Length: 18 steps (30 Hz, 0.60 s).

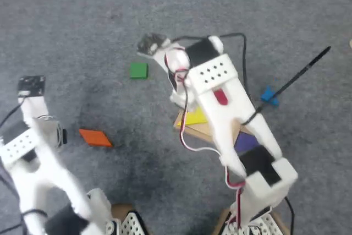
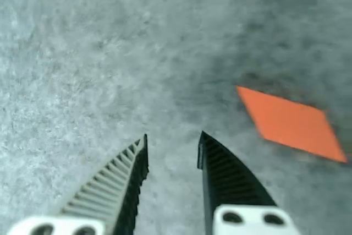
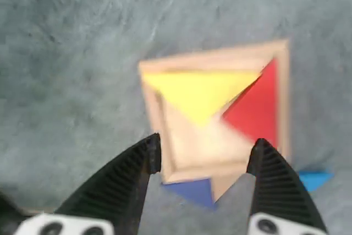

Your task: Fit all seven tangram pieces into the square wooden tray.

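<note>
With left gripper (image 2: 174,136) and right gripper (image 3: 206,139) both released, the orange parallelogram (image 2: 291,125) should be straddled squarely before closing.

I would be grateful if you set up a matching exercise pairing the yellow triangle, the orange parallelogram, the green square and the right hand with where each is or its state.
Things:
1. yellow triangle
2. orange parallelogram
3. green square
4. right hand

Places or states:
A. on the carpet, close to the left hand
B. open, facing the wooden tray
C. alone on the carpet, farther from the arm bases than the tray
D. inside the tray, beside the red triangle

Pairs: 1-D, 2-A, 3-C, 4-B.
</note>
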Motion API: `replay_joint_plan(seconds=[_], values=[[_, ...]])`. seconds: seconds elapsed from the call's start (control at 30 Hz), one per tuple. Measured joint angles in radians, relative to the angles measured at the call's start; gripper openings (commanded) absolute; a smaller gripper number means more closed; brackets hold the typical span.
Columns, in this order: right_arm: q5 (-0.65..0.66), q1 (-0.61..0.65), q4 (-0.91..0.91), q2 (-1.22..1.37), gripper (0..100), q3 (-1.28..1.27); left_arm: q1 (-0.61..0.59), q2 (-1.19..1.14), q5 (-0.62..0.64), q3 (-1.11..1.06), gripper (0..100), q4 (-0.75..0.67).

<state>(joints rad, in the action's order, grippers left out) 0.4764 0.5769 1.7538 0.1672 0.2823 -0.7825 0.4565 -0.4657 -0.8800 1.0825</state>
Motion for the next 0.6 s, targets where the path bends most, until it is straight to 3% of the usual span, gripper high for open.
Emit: replay_joint_plan(seconds=[0.2, 0.37, 0.6], values=[[-0.009, -0.049, -0.163, -0.091, 26.3, -0.354, 0.12, 0.184, 0.063, 0.0, 15, 0.126], [-0.011, -0.117, -0.428, -0.092, 26.3, -0.609, 0.195, 0.261, 0.112, -0.1, 15, 0.086], [-0.12, -0.017, -0.621, -0.023, 26.3, -0.651, 0.218, 0.275, 0.118, -0.189, 15, 0.003]])
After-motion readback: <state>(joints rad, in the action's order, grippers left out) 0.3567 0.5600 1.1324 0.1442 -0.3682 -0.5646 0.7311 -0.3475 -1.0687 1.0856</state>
